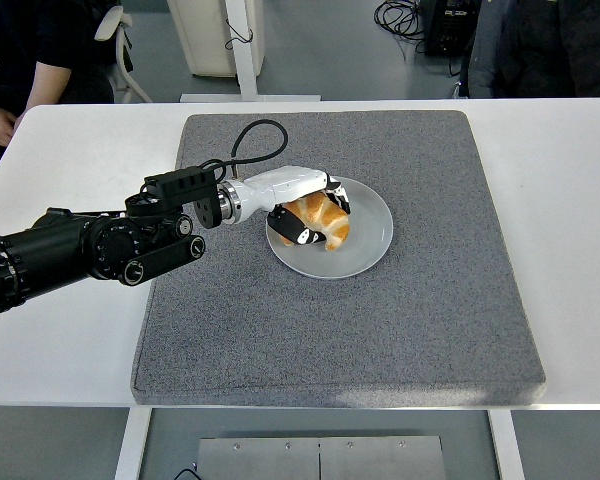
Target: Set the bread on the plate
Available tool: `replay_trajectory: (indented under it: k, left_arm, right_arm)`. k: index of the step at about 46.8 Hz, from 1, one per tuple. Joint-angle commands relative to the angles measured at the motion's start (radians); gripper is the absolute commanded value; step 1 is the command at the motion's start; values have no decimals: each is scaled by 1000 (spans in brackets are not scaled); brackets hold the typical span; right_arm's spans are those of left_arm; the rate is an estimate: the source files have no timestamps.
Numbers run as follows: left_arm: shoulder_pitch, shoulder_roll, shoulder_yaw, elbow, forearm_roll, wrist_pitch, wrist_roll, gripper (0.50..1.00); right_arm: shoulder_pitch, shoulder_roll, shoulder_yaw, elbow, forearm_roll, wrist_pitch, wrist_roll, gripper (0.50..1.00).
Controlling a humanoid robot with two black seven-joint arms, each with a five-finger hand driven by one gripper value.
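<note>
The left hand [305, 212] grips a golden, curved croissant [322, 217] with closed fingers [302, 235] over the left part of a round, smooth grey plate [370, 240] on a rough grey mat [430, 300].

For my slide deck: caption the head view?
Left hand holds bread over the plate on a grey mat.

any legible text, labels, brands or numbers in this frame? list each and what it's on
None readable.
White left hand, golden croissant-shaped bread, round pale grey plate, grey textured mat, white table: no print visible.
Black left arm: no marking legible.
Person at the top left: white tag at the picture's edge, too small to read.
</note>
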Motion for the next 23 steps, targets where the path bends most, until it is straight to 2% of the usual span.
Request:
replay_trajectory:
  k: [1, 23]
  left_arm:
    - [1, -4, 0, 1, -6, 0, 0, 500]
    - [18, -15, -10, 1, -11, 0, 0, 500]
  right_arm:
    - [0, 0, 0, 0, 0, 0, 0, 1000]
    - [0, 0, 0, 0, 0, 0, 0, 1000]
